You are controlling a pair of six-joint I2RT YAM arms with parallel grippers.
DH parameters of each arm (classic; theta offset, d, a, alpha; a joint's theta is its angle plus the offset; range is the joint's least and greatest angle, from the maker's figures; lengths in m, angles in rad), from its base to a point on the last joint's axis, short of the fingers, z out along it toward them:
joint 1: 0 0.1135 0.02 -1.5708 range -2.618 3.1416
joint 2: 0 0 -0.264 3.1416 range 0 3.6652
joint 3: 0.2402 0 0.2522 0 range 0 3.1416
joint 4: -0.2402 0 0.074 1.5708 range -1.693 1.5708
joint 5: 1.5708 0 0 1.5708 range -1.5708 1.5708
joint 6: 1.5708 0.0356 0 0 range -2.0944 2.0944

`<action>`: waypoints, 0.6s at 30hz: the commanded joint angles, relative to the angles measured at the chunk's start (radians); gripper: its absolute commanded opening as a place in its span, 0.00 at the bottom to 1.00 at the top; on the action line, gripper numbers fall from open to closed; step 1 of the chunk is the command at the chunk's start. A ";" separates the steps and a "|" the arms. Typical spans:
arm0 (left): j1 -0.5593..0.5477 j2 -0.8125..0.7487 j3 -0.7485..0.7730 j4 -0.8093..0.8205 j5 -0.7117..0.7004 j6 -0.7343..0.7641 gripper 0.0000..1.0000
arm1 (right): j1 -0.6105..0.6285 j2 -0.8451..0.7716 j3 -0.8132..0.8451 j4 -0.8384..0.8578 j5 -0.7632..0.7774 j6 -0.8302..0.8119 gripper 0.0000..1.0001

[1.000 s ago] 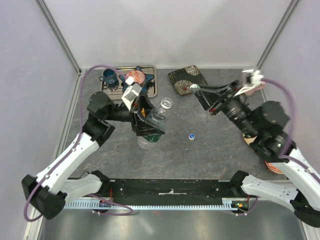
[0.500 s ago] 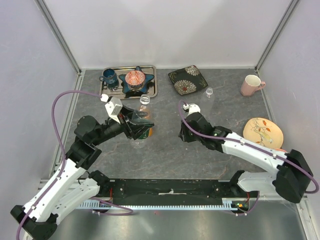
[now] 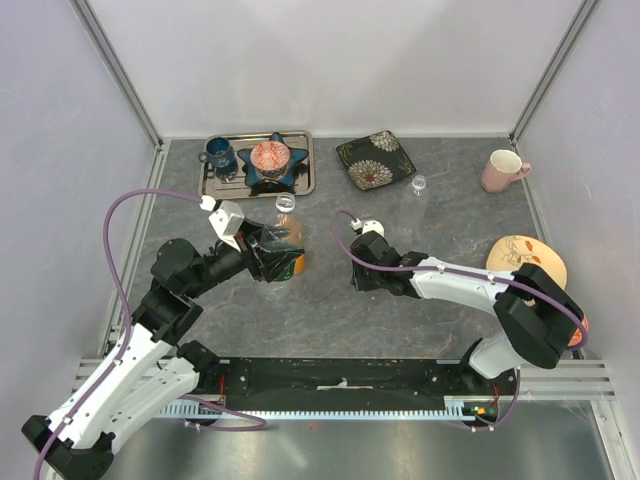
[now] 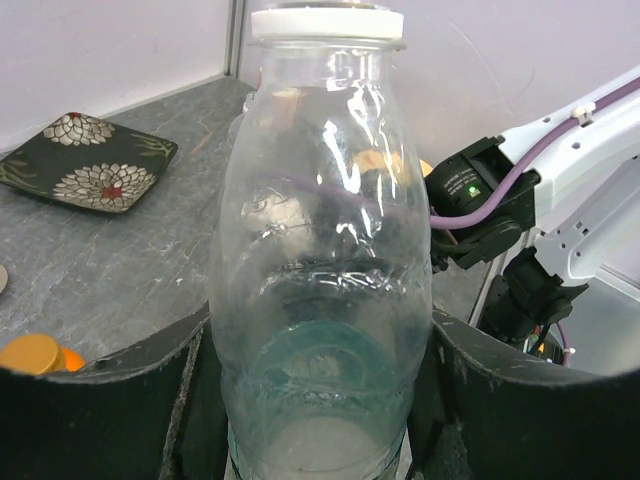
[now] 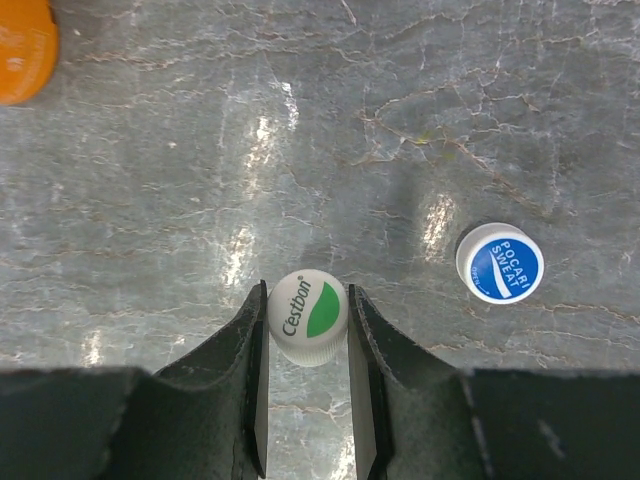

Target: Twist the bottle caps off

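Note:
My left gripper [image 3: 272, 254] is shut on the lower body of a clear plastic bottle [image 3: 284, 232] and holds it upright left of the table's middle. In the left wrist view the bottle [image 4: 325, 250] fills the gap between the jaws of the gripper [image 4: 320, 400], and a white band shows at its top. My right gripper [image 5: 307, 292] is shut on a white cap with a green mark [image 5: 308, 320], close over the table. It sits low at the table's middle [image 3: 361, 279]. A second clear bottle [image 3: 417, 196] stands upright at the back right.
A blue cap [image 5: 500, 262] lies on the table right of the held cap. An orange bottle stands near the held bottle [image 3: 298, 263]. A tray [image 3: 305, 180] with a blue mug and a star bowl, a black plate [image 3: 375, 159], a pink mug [image 3: 503, 168] and a patterned plate [image 3: 520, 255] stand around.
The right arm has come down from high above the table. The right gripper has sunk to the table's middle with the white cap. The left gripper keeps the bottle, now lower and further left.

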 commanded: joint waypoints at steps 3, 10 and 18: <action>0.002 -0.029 -0.017 0.017 -0.026 0.031 0.47 | 0.005 0.063 0.016 0.040 0.050 0.013 0.00; 0.002 -0.039 -0.022 0.008 -0.025 0.032 0.47 | 0.005 0.123 0.033 0.037 0.047 0.019 0.19; 0.002 -0.031 -0.025 0.008 -0.020 0.031 0.48 | 0.006 0.105 0.007 0.037 0.041 0.028 0.49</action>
